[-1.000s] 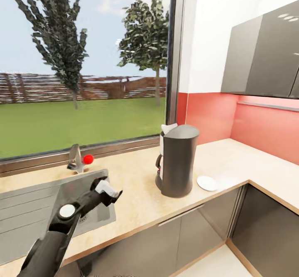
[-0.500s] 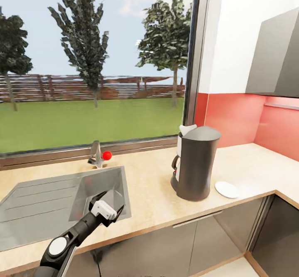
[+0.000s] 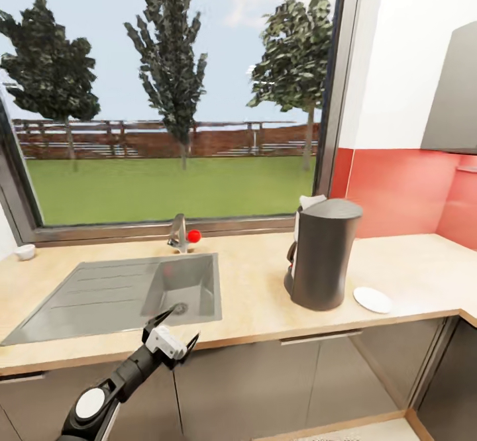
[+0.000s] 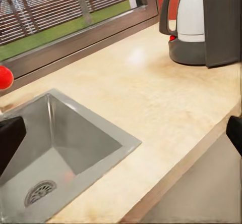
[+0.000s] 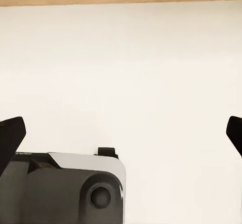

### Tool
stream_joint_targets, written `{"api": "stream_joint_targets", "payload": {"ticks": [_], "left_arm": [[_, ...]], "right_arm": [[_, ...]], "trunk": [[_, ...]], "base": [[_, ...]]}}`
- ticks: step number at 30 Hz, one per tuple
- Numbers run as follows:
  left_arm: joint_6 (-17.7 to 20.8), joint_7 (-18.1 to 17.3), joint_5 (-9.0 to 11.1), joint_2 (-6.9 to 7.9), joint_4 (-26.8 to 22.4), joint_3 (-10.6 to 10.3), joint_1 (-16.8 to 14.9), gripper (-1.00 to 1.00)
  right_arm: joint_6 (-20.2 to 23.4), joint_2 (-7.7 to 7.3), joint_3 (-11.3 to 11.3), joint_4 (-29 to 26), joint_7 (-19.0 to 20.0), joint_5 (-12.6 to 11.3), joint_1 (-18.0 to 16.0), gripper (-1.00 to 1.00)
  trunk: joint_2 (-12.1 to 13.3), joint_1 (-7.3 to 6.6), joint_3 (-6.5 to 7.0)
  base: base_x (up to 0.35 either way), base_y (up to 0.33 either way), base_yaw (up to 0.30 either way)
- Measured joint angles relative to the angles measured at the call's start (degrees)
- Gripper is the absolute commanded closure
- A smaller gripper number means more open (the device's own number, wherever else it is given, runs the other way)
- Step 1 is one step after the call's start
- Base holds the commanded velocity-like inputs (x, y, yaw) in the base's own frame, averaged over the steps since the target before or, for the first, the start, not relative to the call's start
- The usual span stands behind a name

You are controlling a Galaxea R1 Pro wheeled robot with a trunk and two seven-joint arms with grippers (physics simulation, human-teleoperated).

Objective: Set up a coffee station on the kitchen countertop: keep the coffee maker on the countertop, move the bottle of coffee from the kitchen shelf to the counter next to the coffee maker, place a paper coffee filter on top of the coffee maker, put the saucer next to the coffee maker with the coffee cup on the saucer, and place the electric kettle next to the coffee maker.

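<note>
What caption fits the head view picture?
Coffee maker and saucer wait on the kitchen countertop beside the sink.

No writing, label, brand mark or number can be read anywhere: the coffee maker shows a plain dark grey body, and the worktop and saucer are unmarked.

Head view facing the kitchen countertop and window, left wrist view sharing its sink, right wrist view downward
</note>
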Motion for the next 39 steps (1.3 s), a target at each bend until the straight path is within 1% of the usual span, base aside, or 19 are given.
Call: {"api": "stream_joint_targets", "payload": {"ticks": [6, 8, 11, 12, 14, 15, 17, 19, 21, 23, 24, 25, 26, 27, 29, 30, 34, 37, 39], "left_arm": [[0.0, 0.1, 0.1, 0.01, 0.7, 0.2, 0.2, -1.0], [-0.1, 0.3, 0.2, 0.09, 3.1, 0.5, 0.8, -1.0], [-2.5, 1.9, 1.6, 0.13, 10.0, 1.8, 1.2, -1.0], [-9.6, 4.3, 3.5, 0.12, 18.0, 3.6, 1.4, -1.0], [-15.9, 7.0, 5.6, 0.18, 26.2, 5.6, 1.5, -1.0], [-21.7, 10.8, 9.3, 0.54, 34.5, 9.4, 1.6, -1.0], [-23.5, 12.1, 10.1, 0.92, 44.0, 11.7, 1.7, -1.0], [-23.8, 12.6, 10.0, 2.02, 49.4, 12.3, 1.8, -1.0], [-23.9, 13.3, 9.8, 4.9, 55.7, 12.5, 2.2, -1.0], [-23.8, 14.6, 9.7, 6.5, 60.2, 12.6, 2.3, -1.0], [-23.8, 15.1, 9.7, 6.82, 61.2, 12.6, 2.3, -1.0], [-23.7, 16.3, 9.6, 7.37, 62.8, 12.6, 2.4, -1.0], [-23.6, 20.5, 9.4, 8.29, 66.6, 12.6, 2.5, -1.0], [-23.5, 22.4, 9.2, 8.5, 68.4, 12.4, 2.5, -1.0], [-23.2, 28.9, 8.2, 8.68, 75.0, 12.1, 2.6, -1.0], [-23.1, 30.2, 8.0, 8.73, 76.4, 12.1, 2.5, -1.0], [-22.0, 33.7, 7.5, 8.8, 80.5, 12.1, 2.6, -1.0], [-19.4, 34.9, 7.5, 8.77, 81.8, 12.0, 2.6, -1.0], [-16.3, 35.2, 7.5, 8.73, 82.1, 12.1, 2.5, -1.0]], "right_arm": [[0.0, -0.01, 0.0, 0.0, 0.0, 0.0, 0.0, -1.0], [0.0, -0.01, 0.0, 0.0, 0.0, 0.0, 0.0, -1.0], [0.1, 0.0, 0.2, 0.1, 0.0, 0.0, 0.0, -1.0], [0.1, 0.01, 0.3, 0.1, 0.1, 0.0, 0.0, -1.0], [0.1, 0.01, 0.4, 0.1, 0.0, 0.0, 0.0, -1.0], [0.1, 0.07, 0.5, 0.1, 0.0, 0.0, 0.0, -1.0], [0.1, 0.09, 0.4, 0.1, 0.1, 0.0, 0.0, -1.0], [0.1, 0.09, 0.3, 0.1, 0.0, 0.0, 0.0, -1.0], [0.1, 0.11, 0.2, 0.1, 0.0, 0.0, 0.0, -1.0], [0.1, 0.26, 0.2, 0.0, 0.0, 0.0, 0.0, -1.0], [0.2, 0.3, 0.2, 0.0, 0.0, -0.1, 0.0, -1.0], [0.2, 0.38, 0.2, 0.1, 0.0, -0.1, 0.0, -1.0], [0.3, 0.48, 0.1, 0.1, 0.0, -0.1, 0.0, -1.0], [0.4, 0.5, 0.0, 0.1, 0.0, -0.2, 0.0, -1.0], [0.5, 0.62, 0.0, 0.2, 0.0, -0.3, 0.0, -1.0], [0.6, 0.7, 0.0, 0.2, 0.0, -0.3, 0.0, -1.0], [0.7, 1.79, 0.0, 0.2, 0.0, -0.4, 0.0, -1.0], [0.8, 3.16, -0.1, 0.2, 0.1, -0.4, 0.0, -1.0], [0.8, 3.87, -0.1, 0.2, 0.1, -0.4, 0.0, -1.0]], "trunk": [[0.0, -0.02, 0.0], [0.0, -0.02, -0.01], [0.0, -0.03, -0.01], [0.0, -0.04, -0.02], [0.0, -0.03, -0.01], [0.0, -0.03, -0.02], [0.0, -0.03, -0.02], [0.0, -0.03, -0.01], [0.0, -0.03, -0.03], [0.0, -0.03, -0.07], [0.0, -0.03, -0.08], [0.0, -0.03, -0.11], [0.0, -0.03, -0.14], [0.0, -0.03, -0.17], [0.0, -0.03, -0.29], [0.0, -0.03, -0.35], [0.0, -0.03, -0.62], [0.0, -0.03, -0.84], [0.0, -0.03, -0.98]], "base": [[-0.226, -0.064, 0.279], [-0.047, -0.011, 0.278], [-0.016, -0.004, 0.278], [-0.004, -0.001, 0.279], [-0.002, 0.0, 0.279], [0.0, 0.0, 0.279], [0.0, 0.0, 0.279], [0.0, 0.0, 0.279], [0.0, 0.0, 0.279], [0.0, 0.0, 0.278], [0.0, 0.0, 0.278], [0.0, 0.0, 0.278], [0.0, 0.0, 0.277], [0.0, 0.0, 0.248], [0.0, 0.0, 0.206], [0.0, 0.0, 0.193], [0.0, 0.0, 0.185], [0.0, 0.0, 0.181], [0.0, 0.0, 0.18]]}}
